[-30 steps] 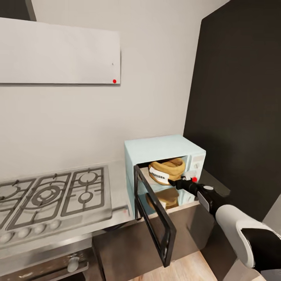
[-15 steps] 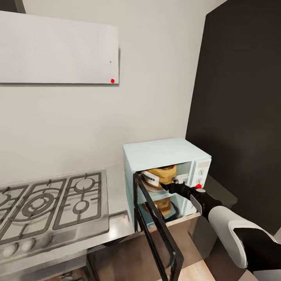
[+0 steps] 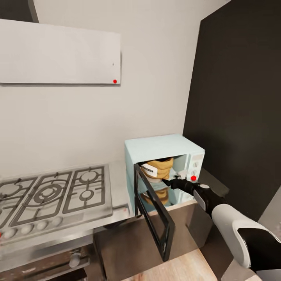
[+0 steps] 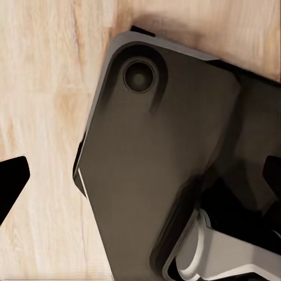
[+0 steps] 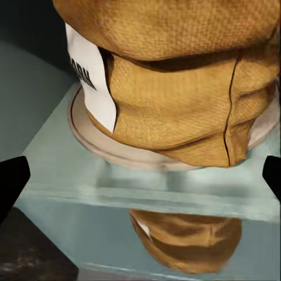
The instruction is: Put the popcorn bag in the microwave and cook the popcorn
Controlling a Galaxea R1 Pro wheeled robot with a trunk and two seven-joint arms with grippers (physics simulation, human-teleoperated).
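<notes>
**Popcorn bag on the turntable, right jaws spread wide before it**

The popcorn bag [image 3: 157, 169] stands inside the microwave [image 3: 164, 171] on a pale round turntable plate [image 5: 170, 155], and the right gripper [image 3: 168, 182] sits just at the open cavity with its jaws released, the dark fingertips [image 5: 12, 181] far apart, the sack between and beyond them, not touching. The bag is coarse brown burlap, squat, creased, with a vertical seam and a white printed label [image 5: 89, 76]. The microwave is a mint-blue box, its dark-framed glass door [image 3: 153, 212] swung open over the worktop [image 3: 117, 187]. The glossy worktop in front mirrors the sack. A steel gas hob [image 3: 50, 197] lies alongside. The left gripper [image 4: 140, 172] hangs over wooden floor [image 4: 41, 88], jaws parted.
</notes>
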